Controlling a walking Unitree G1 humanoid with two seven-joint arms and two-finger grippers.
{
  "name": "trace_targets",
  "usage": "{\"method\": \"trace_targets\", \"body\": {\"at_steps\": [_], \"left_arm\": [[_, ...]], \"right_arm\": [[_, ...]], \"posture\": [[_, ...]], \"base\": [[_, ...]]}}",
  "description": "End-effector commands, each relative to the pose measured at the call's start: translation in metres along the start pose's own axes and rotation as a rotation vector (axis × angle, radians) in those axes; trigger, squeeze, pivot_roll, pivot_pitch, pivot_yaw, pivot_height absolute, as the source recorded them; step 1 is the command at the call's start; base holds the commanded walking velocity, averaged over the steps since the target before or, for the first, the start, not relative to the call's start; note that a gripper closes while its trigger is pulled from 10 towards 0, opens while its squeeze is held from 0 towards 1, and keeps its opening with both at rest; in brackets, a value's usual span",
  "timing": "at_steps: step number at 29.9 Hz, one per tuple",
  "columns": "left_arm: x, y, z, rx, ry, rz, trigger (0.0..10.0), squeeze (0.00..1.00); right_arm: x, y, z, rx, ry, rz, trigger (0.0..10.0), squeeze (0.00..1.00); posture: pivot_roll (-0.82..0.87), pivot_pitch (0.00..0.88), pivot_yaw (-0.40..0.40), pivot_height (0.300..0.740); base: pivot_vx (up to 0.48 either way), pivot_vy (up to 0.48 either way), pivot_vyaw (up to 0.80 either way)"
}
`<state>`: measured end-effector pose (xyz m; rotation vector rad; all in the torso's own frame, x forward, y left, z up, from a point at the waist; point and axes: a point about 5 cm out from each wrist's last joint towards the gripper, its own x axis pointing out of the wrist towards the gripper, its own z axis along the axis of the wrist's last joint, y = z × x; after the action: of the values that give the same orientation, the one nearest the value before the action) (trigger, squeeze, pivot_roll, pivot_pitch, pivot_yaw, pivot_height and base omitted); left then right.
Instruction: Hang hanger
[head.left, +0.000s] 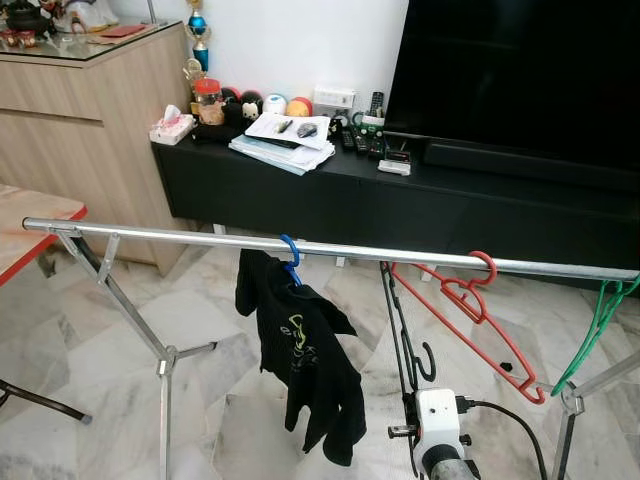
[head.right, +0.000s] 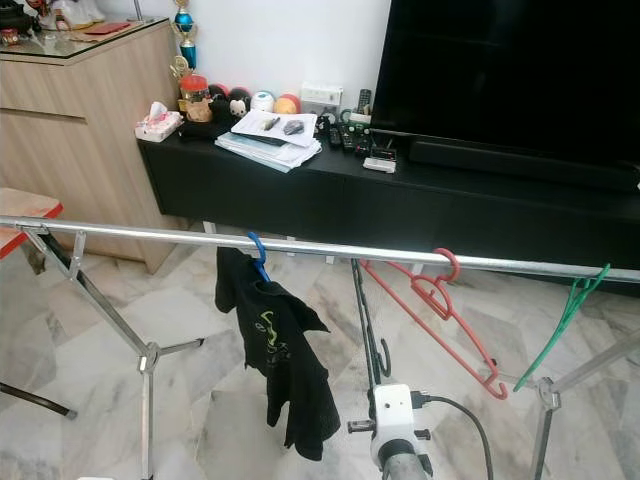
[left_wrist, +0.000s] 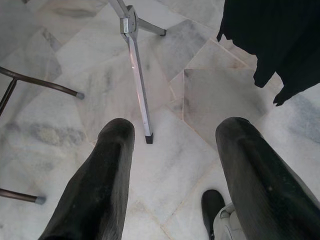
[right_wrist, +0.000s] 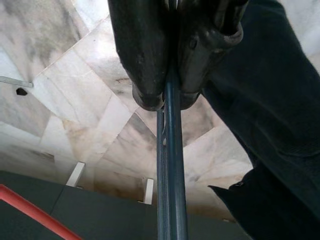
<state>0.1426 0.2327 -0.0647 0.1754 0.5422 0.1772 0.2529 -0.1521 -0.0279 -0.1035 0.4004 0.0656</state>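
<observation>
Marble floor (head.left: 90, 350) w/ grey veining, black TV console (head.left: 330, 190) along the back wall, big TV (head.left: 520, 70) on it, wood cabinet (head.left: 80, 120) to the robot's left.

Right end effector (right_wrist: 162, 102): fingers pinched tight on a dark thin hanger (right_wrist: 170, 190), which runs straight out from between the tips. In the head views that black hanger (head.left: 405, 330) stands nearly upright above the right wrist unit (head.left: 440, 425), its top reaching up to the chrome rail (head.left: 330, 247); can't tell if the hook is over the rail yet or just against it. Left end effector (left_wrist: 172, 170): fingers spread wide, nothing between, pointing at the floor beside a rack foot (left_wrist: 148, 138).

Outward along the rail: blue hanger (head.left: 291, 258) carrying a black shirt (head.left: 300, 360) just to the left of the held hanger; red hanger (head.left: 470, 310) hooked just to the right, tilted; green hanger (head.left: 600, 320) near the rail's far right end.

Doing it well, my read: the gap btwn shirt and red hanger is narrow, so keep the black hanger vertical and square to the rail. Lift till the hook clears the top of the rail, move fwd, lower till the rail takes the weight, then ease the grip open. Risk: snagging the red hanger or brushing the shirt, so retract straight down and back.
</observation>
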Motion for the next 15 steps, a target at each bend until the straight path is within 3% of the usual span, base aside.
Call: {"method": "trace_targets", "body": {"at_steps": [1,6,7,10,15], "left_arm": [[-0.003,0.002,-0.006,0.0,0.031,-0.001,10.0,0.0],[-0.002,0.001,-0.007,0.0,0.051,-0.01,10.0,0.0],[-0.001,0.0,-0.007,0.0,0.055,-0.014,10.0,0.0],[0.0,0.0,-0.007,0.0,0.058,-0.017,10.0,0.0],[0.001,0.0,-0.007,0.001,0.067,-0.019,10.0,0.0]], "right_arm": [[-0.002,-0.003,-0.005,0.012,0.025,-0.024,10.0,0.0],[-0.004,-0.004,-0.013,0.142,0.075,-0.083,10.0,0.0],[-0.004,-0.002,-0.018,0.161,0.139,-0.058,10.0,0.0],[-0.004,0.0,-0.021,0.164,0.174,-0.034,10.0,0.0],[-0.004,0.001,-0.027,0.085,0.279,0.011,10.0,0.0]], "posture": [[0.1,0.0,-0.046,0.74],[0.1,0.0,-0.042,0.74],[0.09,0.0,-0.042,0.74],[0.1,0.0,-0.042,0.74],[0.09,0.0,-0.044,0.74]], "base": [[0.0,0.0,0.0],[0.0,0.0,0.0],[0.0,0.0,0.0],[0.0,0.0,0.0],[0.0,0.0,0.0]]}}
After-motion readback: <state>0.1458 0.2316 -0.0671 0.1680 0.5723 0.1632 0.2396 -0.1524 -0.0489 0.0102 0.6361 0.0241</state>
